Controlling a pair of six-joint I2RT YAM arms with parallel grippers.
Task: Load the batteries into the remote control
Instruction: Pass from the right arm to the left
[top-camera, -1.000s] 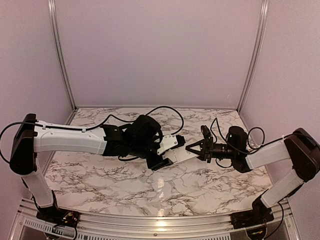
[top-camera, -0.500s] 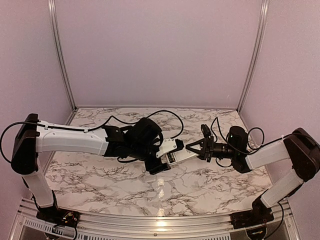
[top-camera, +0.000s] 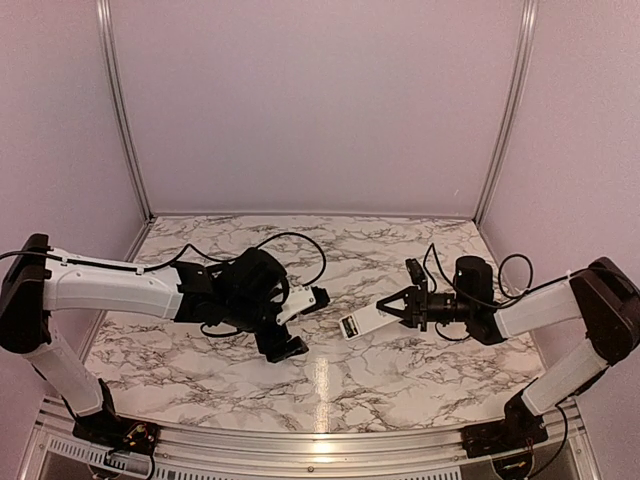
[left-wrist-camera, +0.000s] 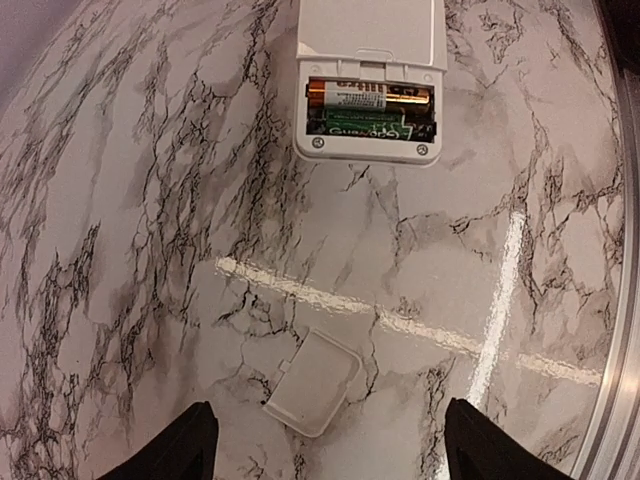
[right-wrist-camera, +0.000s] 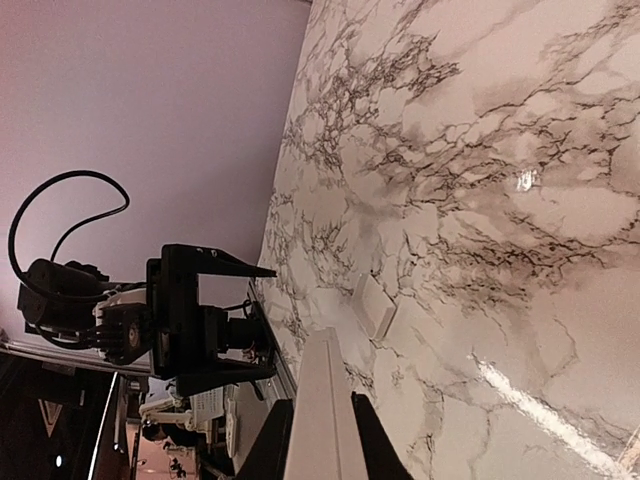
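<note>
- A glossy white worktop (top-camera: 420, 375), veined in grey like marble, stands walled by plain lilac panels (top-camera: 320, 100) with metal posts at the corners.
- The remote control (left-wrist-camera: 370, 40), a flat white plastic slab with rounded corners, is held out between the two arms with its back compartment uncovered.
- Two cylindrical batteries (left-wrist-camera: 368, 110) lie side by side in that compartment. One shows a copper-coloured end, the other a green label.
- A small, thin white cover (left-wrist-camera: 313, 383), a rounded rectangle, lies flat on the marble, apart from the remote.
- Right gripper (top-camera: 392, 308): its jaws pinch the remote's far end, with one black finger on each broad face.
- Left gripper (top-camera: 298, 322): its jaws are spread wide, holding and touching nothing, and face the remote's open end.
</note>
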